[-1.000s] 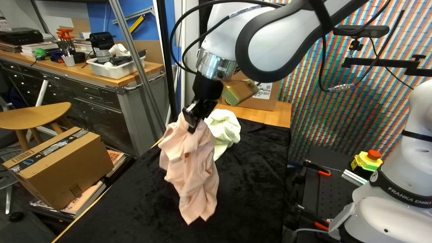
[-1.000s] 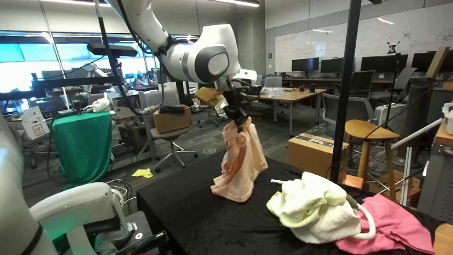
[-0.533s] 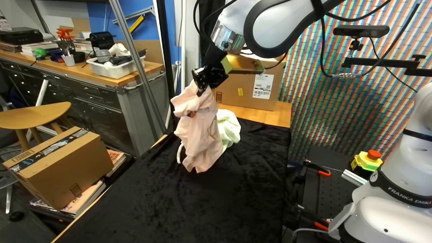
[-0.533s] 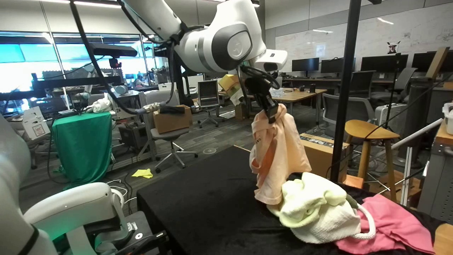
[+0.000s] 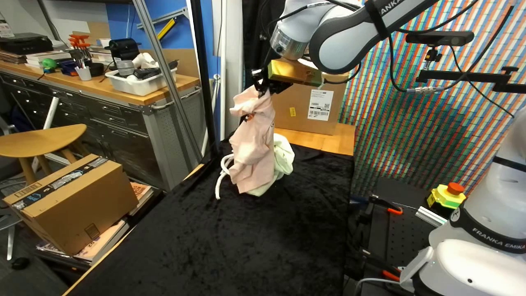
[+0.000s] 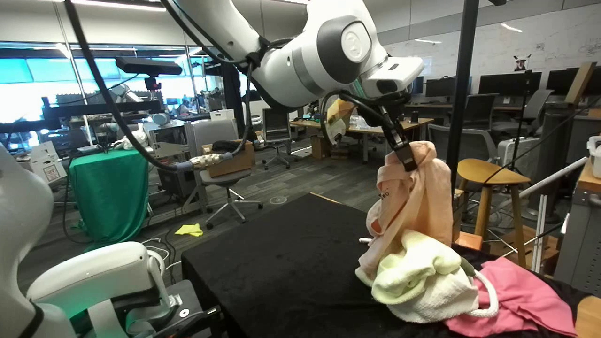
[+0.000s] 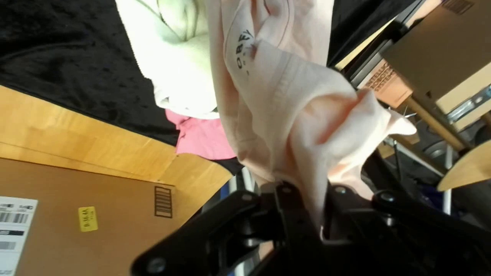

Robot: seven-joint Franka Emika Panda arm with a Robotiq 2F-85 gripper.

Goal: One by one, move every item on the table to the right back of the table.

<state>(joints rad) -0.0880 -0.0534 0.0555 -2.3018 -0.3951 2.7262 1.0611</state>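
My gripper (image 6: 407,162) is shut on a peach cloth (image 6: 429,197) with dark lettering, pinching its top edge; the rest hangs in folds. In the wrist view that fabric (image 7: 284,99) runs down between the fingers. Its lower end overlaps a pale yellow-green cloth (image 5: 284,154) lying on the black-topped table (image 5: 263,242); whether it bears weight there I cannot tell. A white rope (image 6: 489,293) loops out of the pile, and a pink cloth (image 6: 521,300) lies beside it, peeking out under the pale cloth in the wrist view.
A large cardboard box (image 5: 306,105) stands on the bare wooden strip (image 5: 335,139) beyond the black fabric. One black upright post (image 6: 462,108) rises close by the pile. Another cardboard box (image 5: 78,201) and a stool (image 6: 490,171) are off the table's side.
My gripper has carried the peach cloth across the table toward the pile, where it now overlaps the pale cloth. The cloths on the table look unmoved.
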